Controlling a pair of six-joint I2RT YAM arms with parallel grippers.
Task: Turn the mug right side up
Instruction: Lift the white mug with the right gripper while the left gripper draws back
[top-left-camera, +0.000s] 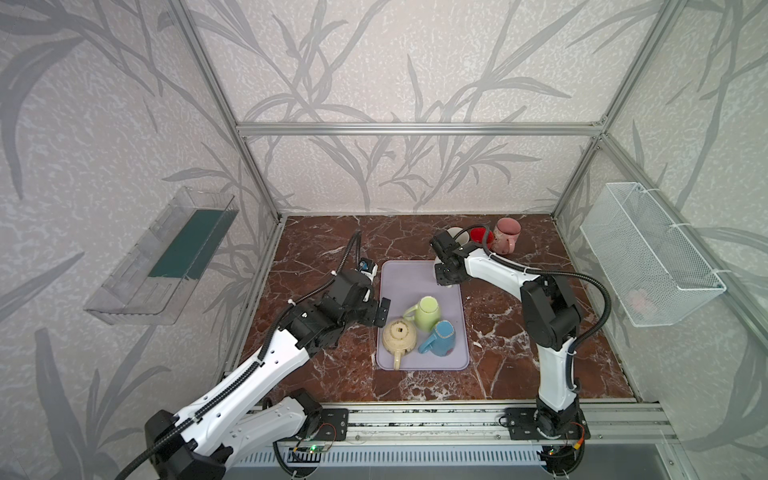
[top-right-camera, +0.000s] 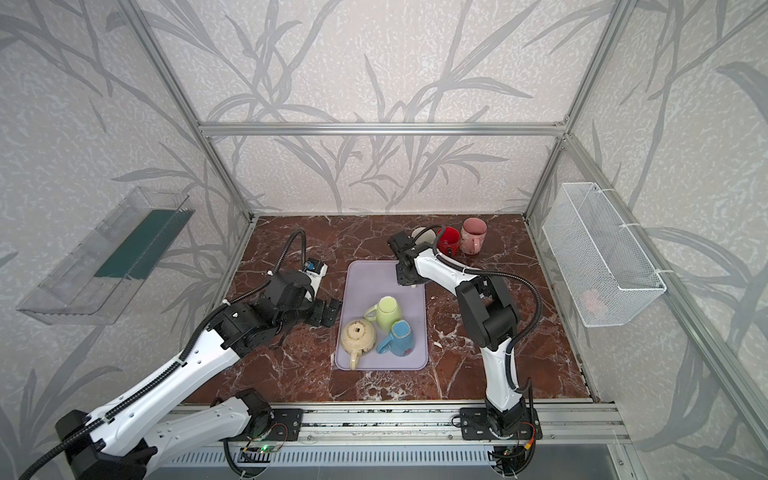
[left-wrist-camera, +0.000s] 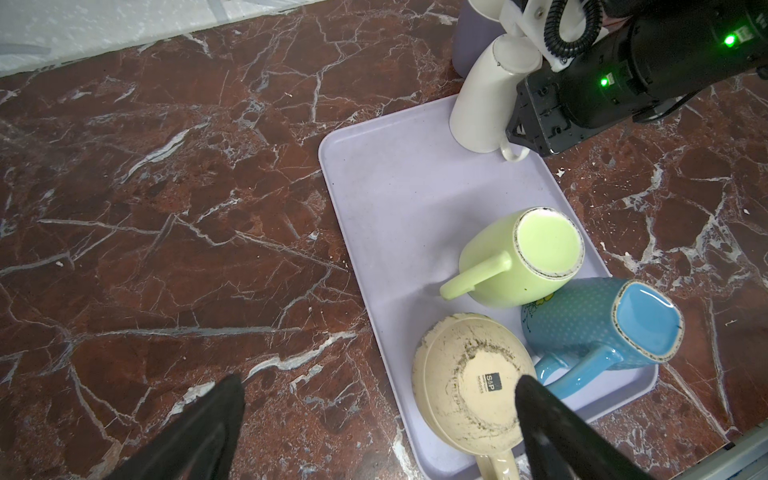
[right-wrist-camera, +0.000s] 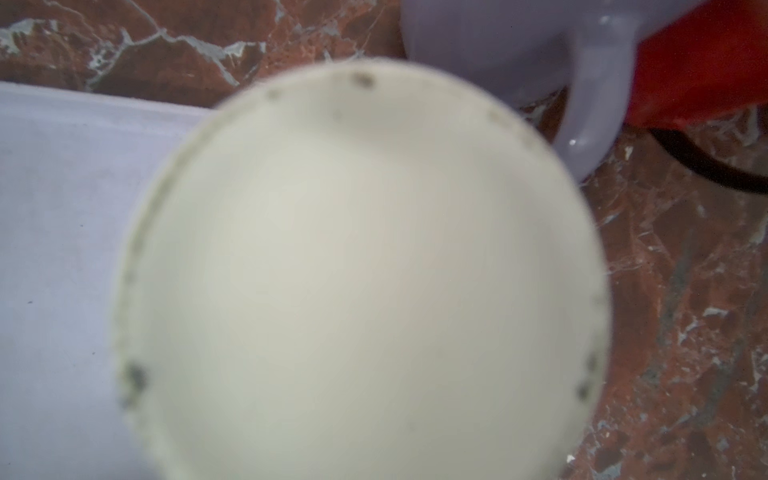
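Note:
A white mug stands upside down on the far corner of the lilac tray. Its pale base fills the right wrist view. My right gripper comes down at the mug's handle side and is closing on the mug, with the handle loop showing just below it. In both top views this gripper hides almost the whole mug. My left gripper hangs open and empty at the tray's left edge, next to a cream mug.
Upside down on the near half of the tray are a green mug, a cream mug and a blue mug. Red, pink and lilac mugs stand at the back. A wire basket hangs on the right wall.

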